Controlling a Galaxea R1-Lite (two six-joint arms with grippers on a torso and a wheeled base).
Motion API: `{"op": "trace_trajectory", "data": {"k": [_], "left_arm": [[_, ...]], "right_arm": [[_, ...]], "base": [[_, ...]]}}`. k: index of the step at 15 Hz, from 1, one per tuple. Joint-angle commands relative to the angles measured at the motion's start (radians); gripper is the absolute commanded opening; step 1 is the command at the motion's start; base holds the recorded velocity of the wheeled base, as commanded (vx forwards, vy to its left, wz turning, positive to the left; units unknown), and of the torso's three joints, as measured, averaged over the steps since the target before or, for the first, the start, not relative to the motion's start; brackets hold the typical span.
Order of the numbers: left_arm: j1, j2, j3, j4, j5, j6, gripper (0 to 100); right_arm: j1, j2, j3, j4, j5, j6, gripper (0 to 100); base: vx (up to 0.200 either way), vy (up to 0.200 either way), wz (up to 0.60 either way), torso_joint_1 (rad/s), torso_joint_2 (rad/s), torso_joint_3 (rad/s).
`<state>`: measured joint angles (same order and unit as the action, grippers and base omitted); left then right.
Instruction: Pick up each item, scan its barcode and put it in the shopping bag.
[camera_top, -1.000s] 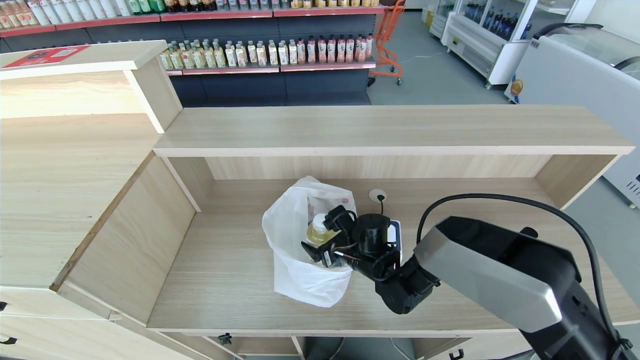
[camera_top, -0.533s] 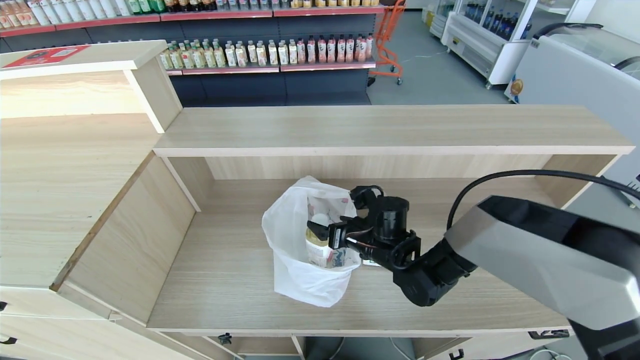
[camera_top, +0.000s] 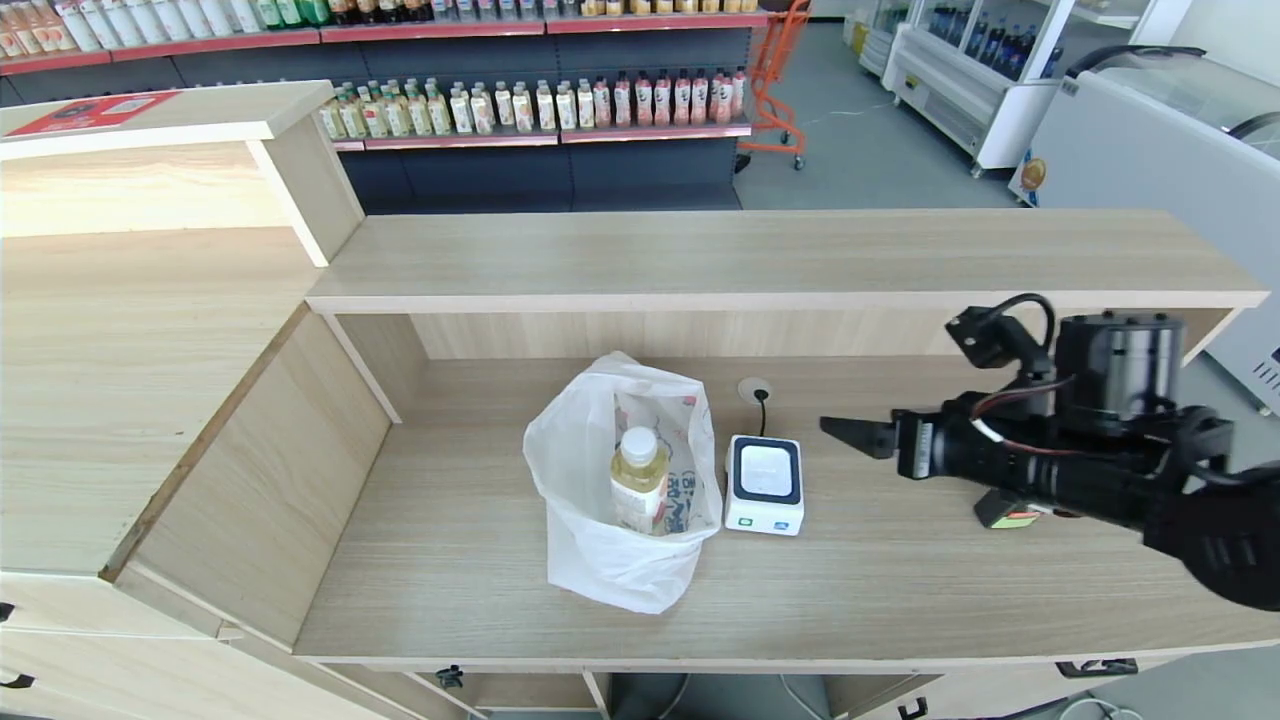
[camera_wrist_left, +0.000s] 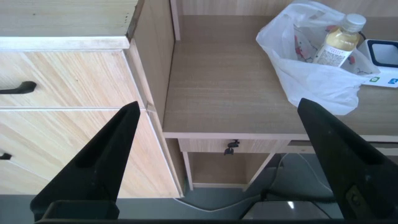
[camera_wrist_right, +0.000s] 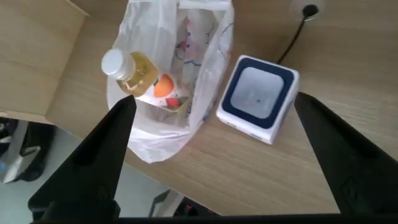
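Shopping bag (camera_top: 590, 520) stands on the table (camera_top: 900, 600), a bottle (camera_top: 640, 480) upright inside it. Scanner (camera_top: 765, 483) sits just right of the bag, its cable (camera_top: 762, 408) running behind. My right tool (camera_top: 850, 435) hangs above the table, well right of the scanner.

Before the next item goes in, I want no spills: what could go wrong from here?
The bottle stands upright in the soft, open shopping bag; a nudge could tip it, bag and all. The scanner sits close beside the bag, with its cable running behind it; a reach for the bag could knock it or snag the cable.
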<state>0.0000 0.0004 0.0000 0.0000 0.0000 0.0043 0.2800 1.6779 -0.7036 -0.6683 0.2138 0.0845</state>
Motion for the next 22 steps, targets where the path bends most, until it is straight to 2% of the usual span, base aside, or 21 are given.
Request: {"op": "trace_trajectory", "data": {"k": [1, 3, 8, 12, 19, 22], "left_arm": [[0.0, 0.0, 0.0, 0.0, 0.0, 0.0, 100], [0.0, 0.0, 0.0, 0.0, 0.0, 0.0, 100], [0.0, 0.0, 0.0, 0.0, 0.0, 0.002, 100], [0.0, 0.0, 0.0, 0.0, 0.0, 0.002, 100], [0.0, 0.0, 0.0, 0.0, 0.002, -0.003, 100], [0.0, 0.0, 0.0, 0.0, 0.002, -0.006, 100]], "right_arm": [[-0.18, -0.369, 0.148, 0.19, -0.025, -0.147, 100], [-0.191, -0.443, 0.19, 0.233, -0.027, -0.129, 100], [-0.194, -0.446, 0.219, 0.234, -0.037, -0.055, 100], [-0.22, -0.423, 0.23, 0.236, -0.063, 0.005, 100], [-0.239, -0.406, 0.26, 0.236, -0.065, 0.02, 100], [-0.288, -0.395, 0.262, 0.306, -0.065, 0.028, 100]], "base": [[0.0, 0.0, 0.0, 0.0, 0.0, 0.0], [0.0, 0.0, 0.0, 0.0, 0.0, 0.0], [0.0, 0.0, 0.0, 0.0, 0.0, 0.0], [0.0, -0.2, 0.0, -0.003, 0.0, 0.006], [0.0, -0.2, 0.0, 0.004, 0.0, 0.004], [0.0, -0.2, 0.0, 0.001, 0.0, 0.002]]}}
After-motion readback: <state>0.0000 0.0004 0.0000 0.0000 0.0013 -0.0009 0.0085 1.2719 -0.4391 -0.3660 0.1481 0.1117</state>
